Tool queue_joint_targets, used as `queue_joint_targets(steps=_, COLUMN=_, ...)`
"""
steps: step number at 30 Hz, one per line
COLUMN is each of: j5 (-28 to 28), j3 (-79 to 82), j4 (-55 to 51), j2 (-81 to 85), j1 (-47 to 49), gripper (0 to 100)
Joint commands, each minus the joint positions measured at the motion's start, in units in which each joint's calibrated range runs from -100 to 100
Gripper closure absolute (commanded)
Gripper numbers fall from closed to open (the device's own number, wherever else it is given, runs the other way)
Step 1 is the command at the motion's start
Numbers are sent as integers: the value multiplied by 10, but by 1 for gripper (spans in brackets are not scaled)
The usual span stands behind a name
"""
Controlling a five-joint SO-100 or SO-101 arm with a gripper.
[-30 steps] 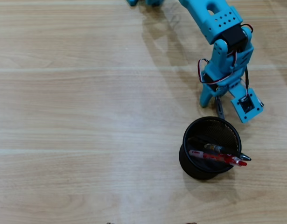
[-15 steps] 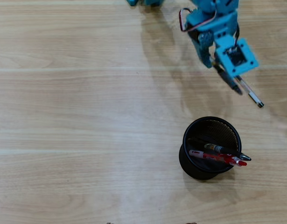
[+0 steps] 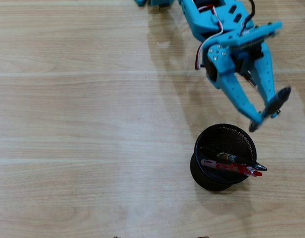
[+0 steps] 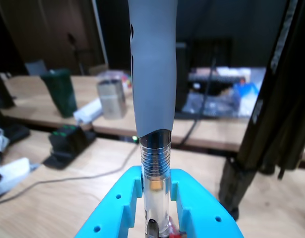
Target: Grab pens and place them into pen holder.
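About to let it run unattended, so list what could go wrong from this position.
1. The gripper holds its pen near one end, most of it sticking out past the fingers; it could pivot or slip during the swing.
2. The gripper hangs beside the pen holder, not over its opening; releasing now would likely drop the pen on the table.
3. Pens already inside, including the red pen, lie across the opening and may deflect the new one.

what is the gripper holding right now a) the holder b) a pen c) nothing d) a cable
b, in the wrist view the gripper is clamped on a clear pen that sticks up between its fingers, while the holder sits apart on the table in the overhead view.
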State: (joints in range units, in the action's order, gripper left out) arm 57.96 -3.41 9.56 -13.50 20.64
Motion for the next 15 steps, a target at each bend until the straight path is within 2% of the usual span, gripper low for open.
queue_joint_targets(steps=1, j5=4, j3=-47, j4=18, j2=-33, j1=-13, gripper=98)
queue_joint_targets(steps=6, j5=5, j3=-47, j4=18, j2=-55, j1=-23, gripper=97)
queue_joint_targets(steps=11, j5=-12, j3=-51, j4=21, j2=-62, j1=-39, gripper=91)
queue_joint_targets(steps=15, j5=-21, j3=-51, j4=24, j2=-60, j1=-48, gripper=90)
